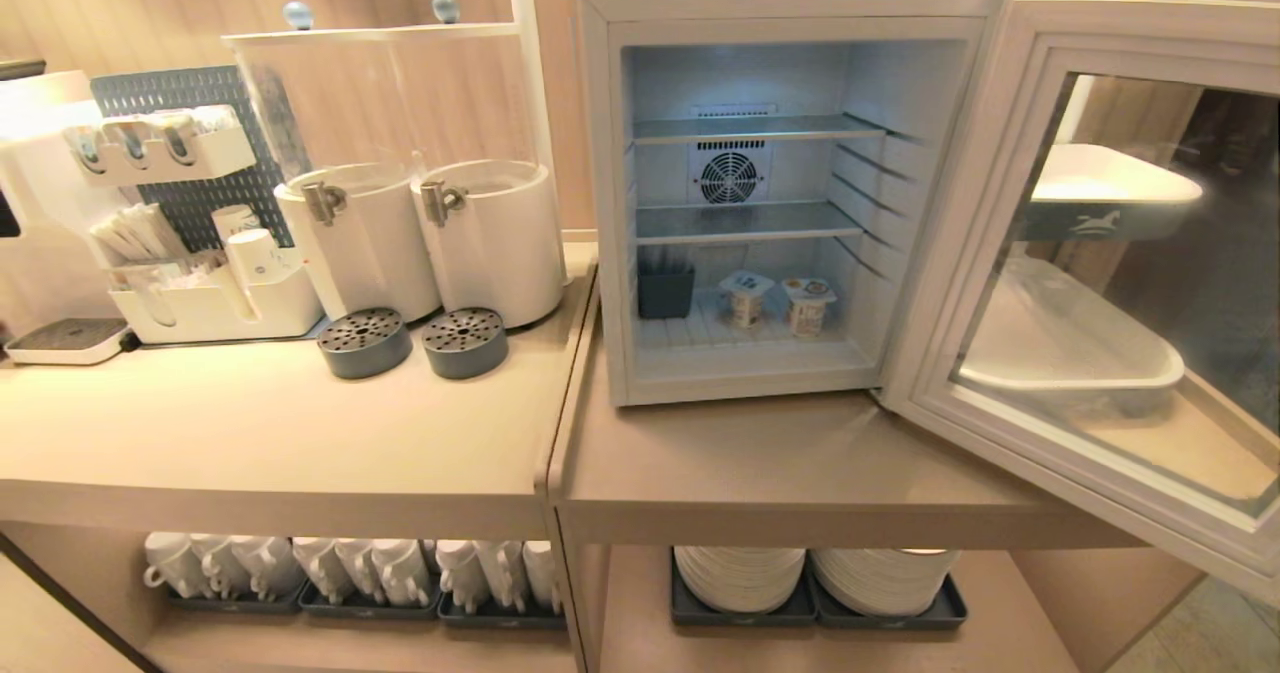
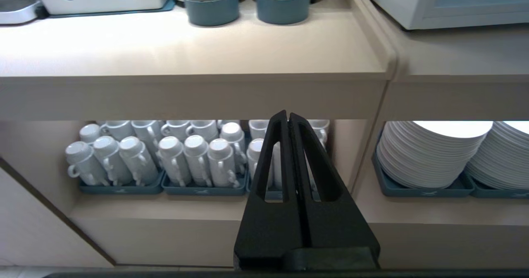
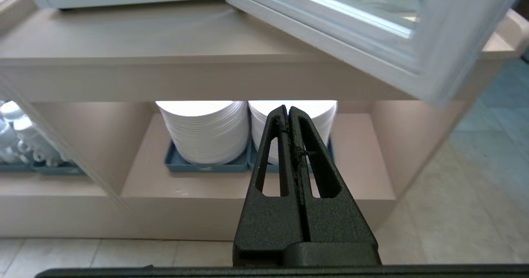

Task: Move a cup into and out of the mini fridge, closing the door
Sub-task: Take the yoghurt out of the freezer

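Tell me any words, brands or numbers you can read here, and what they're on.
No text is readable.
Two cups in the fridge: printed labels, too small.
Paper cup in the organizer: small mark, unreadable.
Tray behind the door: horse-like logo, no words.

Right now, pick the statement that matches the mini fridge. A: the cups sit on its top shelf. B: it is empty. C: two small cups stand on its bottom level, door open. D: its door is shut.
C: the door of the mini fridge is swung wide open, and two small cups stand side by side on the bottom level.
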{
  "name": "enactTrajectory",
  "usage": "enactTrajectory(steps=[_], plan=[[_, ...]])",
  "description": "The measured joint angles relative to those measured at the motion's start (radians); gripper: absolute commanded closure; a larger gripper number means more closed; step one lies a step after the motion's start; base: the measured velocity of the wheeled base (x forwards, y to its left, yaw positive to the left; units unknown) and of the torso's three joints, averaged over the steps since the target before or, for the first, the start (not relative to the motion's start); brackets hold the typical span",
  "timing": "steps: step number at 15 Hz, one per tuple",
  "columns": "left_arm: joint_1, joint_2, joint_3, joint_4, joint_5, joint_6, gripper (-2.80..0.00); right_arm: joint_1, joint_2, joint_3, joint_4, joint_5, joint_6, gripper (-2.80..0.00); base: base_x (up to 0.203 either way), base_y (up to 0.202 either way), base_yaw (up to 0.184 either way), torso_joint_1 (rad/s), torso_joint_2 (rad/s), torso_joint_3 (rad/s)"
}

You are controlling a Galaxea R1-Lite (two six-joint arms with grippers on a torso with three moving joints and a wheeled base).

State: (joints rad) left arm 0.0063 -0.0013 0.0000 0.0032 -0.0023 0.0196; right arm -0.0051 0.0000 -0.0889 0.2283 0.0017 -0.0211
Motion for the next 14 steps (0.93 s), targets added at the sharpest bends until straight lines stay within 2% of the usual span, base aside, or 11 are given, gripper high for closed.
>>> enactTrajectory(steps=[8, 14], plan=[[0.001, 0.0, 0.0, -0.001, -0.001, -0.009, 0.0, 0.0, 0.0, 0.0, 0.001, -0.001, 0.0, 0.0, 0.0, 0.181, 0.001, 0.002, 0.0, 0.001], [0.001, 0.0, 0.0, 0.001, 0.0, -0.004, 0.0, 0.0, 0.0, 0.0, 0.0, -0.001, 0.0, 0.0, 0.0, 0.013, 0.001, 0.0, 0.0, 0.0]])
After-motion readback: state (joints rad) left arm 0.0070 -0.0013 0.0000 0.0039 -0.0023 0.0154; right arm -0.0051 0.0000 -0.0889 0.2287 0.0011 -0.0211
